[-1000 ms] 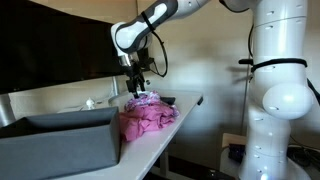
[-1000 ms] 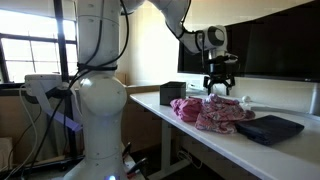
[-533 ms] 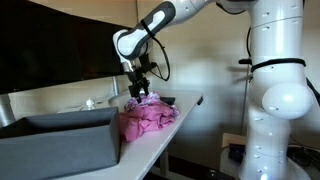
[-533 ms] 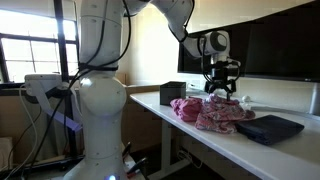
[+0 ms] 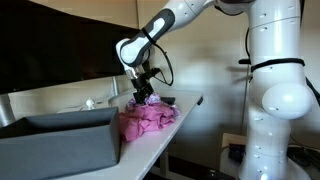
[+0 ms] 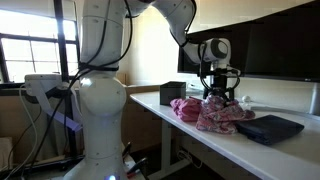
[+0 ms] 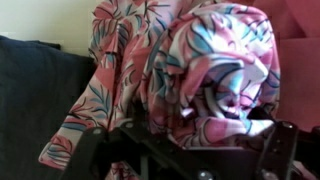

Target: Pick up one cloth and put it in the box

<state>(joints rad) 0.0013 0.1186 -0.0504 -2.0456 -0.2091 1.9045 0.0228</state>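
Hanging right on top of the pile of cloths, the gripper has its tips down in the pink fabric, and that heap sits on the table just beside the grey box, close enough that they look to be touching. Nothing is in the box that I can see from this side. In the exterior views the white arm bends over from above the pile, away from the box.

From the other angle the gripper stands upright over the cloths, with the box low and dark next to them. A folded black cloth sits on the far side of the pile from the box.

Up close, a floral cloth, pink with blue leaves, bulges up ahead of the gripper. Its dark fingers look spread wide, one on each side of that bulge, not pinching it. A dark surface lies beside the cloth.
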